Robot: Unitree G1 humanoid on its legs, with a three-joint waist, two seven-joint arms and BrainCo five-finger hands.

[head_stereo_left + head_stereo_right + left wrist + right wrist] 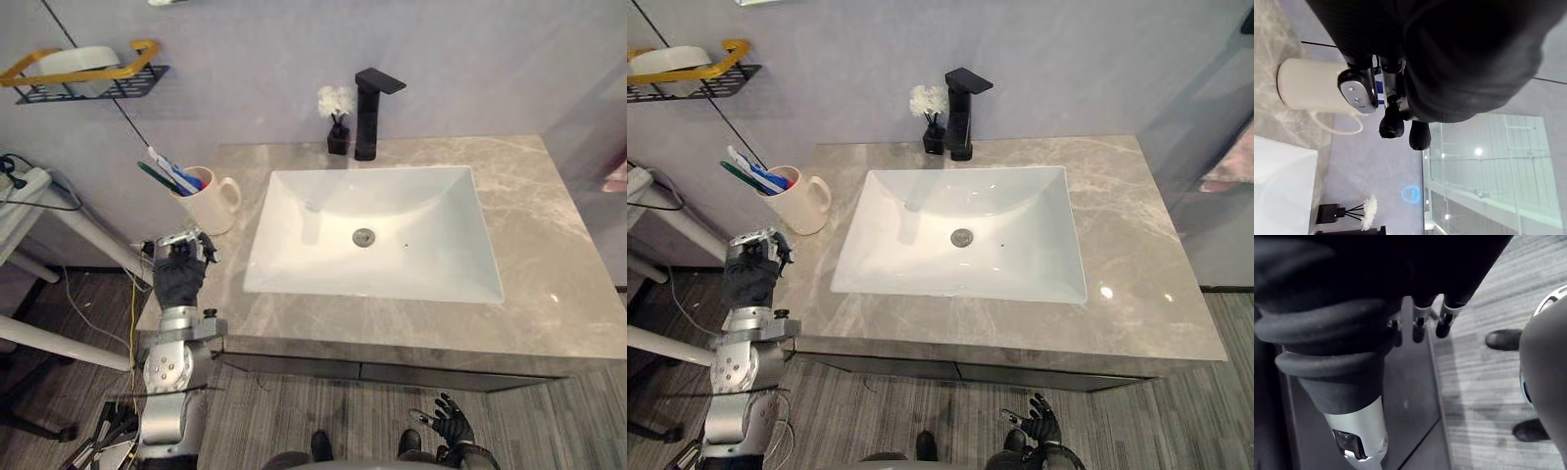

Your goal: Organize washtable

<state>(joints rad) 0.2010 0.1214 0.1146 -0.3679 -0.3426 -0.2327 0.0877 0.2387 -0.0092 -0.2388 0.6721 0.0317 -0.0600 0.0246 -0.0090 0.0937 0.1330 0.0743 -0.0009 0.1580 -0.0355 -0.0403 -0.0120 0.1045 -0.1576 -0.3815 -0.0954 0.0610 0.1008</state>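
So the left hand (179, 274) is held up at the table's (549, 294) left edge, forearm rising nearly straight from below and the dark back of the hand turned up toward the head camera. It's parked just in front of the mug (211, 201), close but not touching as far as can be seen. In the left wrist view its fingers (1392, 126) are curled in, dark tips tucked down and the thumb set off to the side. Nothing is gripped in them, and the mug is seen lying just past them.

The mug sits near the table's back left corner, handle turned toward the sink (392, 264), with toothbrushes (171, 176) stuck in it and leaning out to the left.

The right hand (453, 421) is hung way down low, below the table's front edge and off toward the right, well apart from everything on top. Its fingers (1418, 328) are left loose and fairly straight, a bit spread, and nothing is held.

The rest: a black faucet (370, 113) is stood at the back edge behind the sink, with a small diffuser (337, 122) topped by white fluff touching or just beside it on the left. A wire shelf (88, 83) with a yellow rail is fixed to the wall, left of the table.
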